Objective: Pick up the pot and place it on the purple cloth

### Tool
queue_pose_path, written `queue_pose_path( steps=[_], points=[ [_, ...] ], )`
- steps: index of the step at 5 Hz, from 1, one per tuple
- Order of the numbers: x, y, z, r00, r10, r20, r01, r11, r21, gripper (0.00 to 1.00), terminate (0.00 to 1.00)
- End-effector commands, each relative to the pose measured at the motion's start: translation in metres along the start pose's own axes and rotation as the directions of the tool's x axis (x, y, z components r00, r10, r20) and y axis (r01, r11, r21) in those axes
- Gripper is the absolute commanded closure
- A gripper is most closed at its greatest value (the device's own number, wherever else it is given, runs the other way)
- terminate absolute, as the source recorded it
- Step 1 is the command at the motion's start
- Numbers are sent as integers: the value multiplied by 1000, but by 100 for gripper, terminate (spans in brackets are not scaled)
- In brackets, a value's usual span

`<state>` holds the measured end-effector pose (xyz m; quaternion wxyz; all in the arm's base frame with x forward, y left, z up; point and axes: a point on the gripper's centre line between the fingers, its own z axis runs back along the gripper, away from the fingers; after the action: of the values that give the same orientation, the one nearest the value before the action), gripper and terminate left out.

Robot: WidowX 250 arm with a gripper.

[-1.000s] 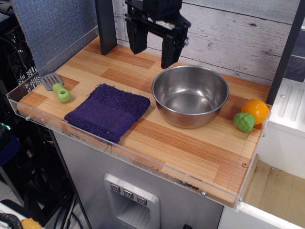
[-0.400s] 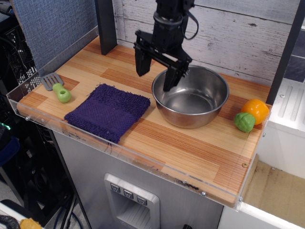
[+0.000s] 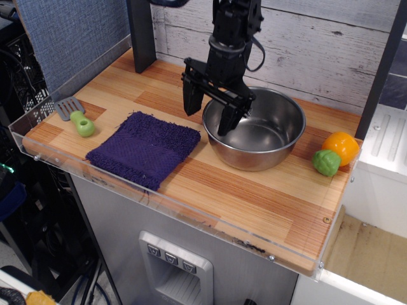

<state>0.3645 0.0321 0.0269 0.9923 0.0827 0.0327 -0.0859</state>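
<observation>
The pot (image 3: pixel 261 136) is a shiny steel bowl standing upright at the middle right of the wooden counter. The purple cloth (image 3: pixel 145 149) lies flat to its left, a small gap away. My gripper (image 3: pixel 210 113) is open and straddles the pot's left rim. One finger is outside the pot on the left, the other finger (image 3: pixel 229 121) is inside the bowl. The jaws hold nothing.
A green-handled grey spatula (image 3: pixel 75 115) lies at the left edge. An orange ball (image 3: pixel 341 145) and a green ball (image 3: pixel 326 162) sit at the right edge. A clear acrylic lip (image 3: pixel 159 198) borders the counter. A dark post (image 3: pixel 141 32) stands at the back left.
My gripper has come down and moved right from above the counter's back. It now sits lower over the pot's left rim, still open. The pot and cloth have not moved.
</observation>
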Motion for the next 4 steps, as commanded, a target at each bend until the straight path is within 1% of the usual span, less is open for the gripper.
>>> queue_pose_path(
  steps=[1,2,3,4],
  points=[
    [5,7,15,998,20,60,-20,1000,1,100,0],
    [3,10,22,996,28,83,-26,999,-19,100,0],
    [4,10,28,994,36,102,-30,998,-52,100,0],
    [8,9,40,992,49,116,-34,992,-124,100,0]
  ],
)
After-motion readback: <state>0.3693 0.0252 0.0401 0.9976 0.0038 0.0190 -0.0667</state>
